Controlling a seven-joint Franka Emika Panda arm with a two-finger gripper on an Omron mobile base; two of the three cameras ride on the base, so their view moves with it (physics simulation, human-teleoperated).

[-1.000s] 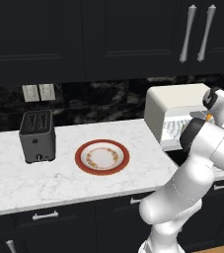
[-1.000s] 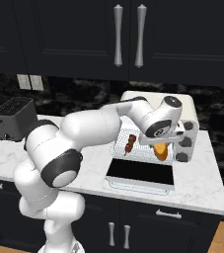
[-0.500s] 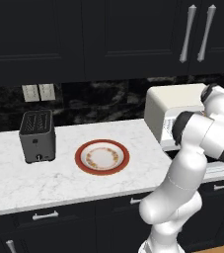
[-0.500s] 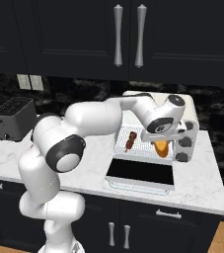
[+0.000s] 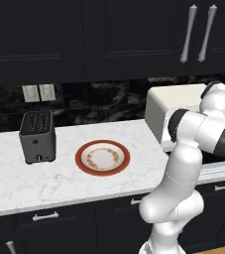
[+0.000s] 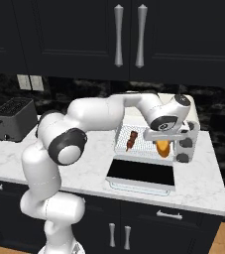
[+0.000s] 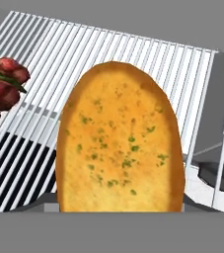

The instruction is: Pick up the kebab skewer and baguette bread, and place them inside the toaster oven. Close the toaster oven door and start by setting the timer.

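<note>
The baguette bread (image 7: pixel 119 148) (image 6: pixel 162 148), golden-orange with green flecks, stands on end between the fingers of my gripper (image 6: pixel 162 143), which is shut on it. It hangs over the wire rack (image 7: pixel 133 54) (image 6: pixel 141 144) at the mouth of the cream toaster oven (image 5: pixel 176 106) (image 6: pixel 192 116). The kebab skewer (image 6: pixel 132 140) (image 7: pixel 2 86) lies on the rack to the left of the bread. The toaster oven door (image 6: pixel 141 172) lies folded down flat in front. Grey knobs (image 6: pixel 185 144) sit just right of the bread.
A red-rimmed plate (image 5: pixel 102 158) lies mid-counter, bare of food. A dark grey slot toaster (image 5: pixel 37 136) (image 6: pixel 15 119) stands at the far left. Dark cabinets with silver handles (image 6: pixel 129 34) hang above the counter. My arm arches over the counter toward the oven.
The arm's elbow has swung closer to the oven and the hand has edged in with the bread. The skewer stays on the rack and the door stays down.
</note>
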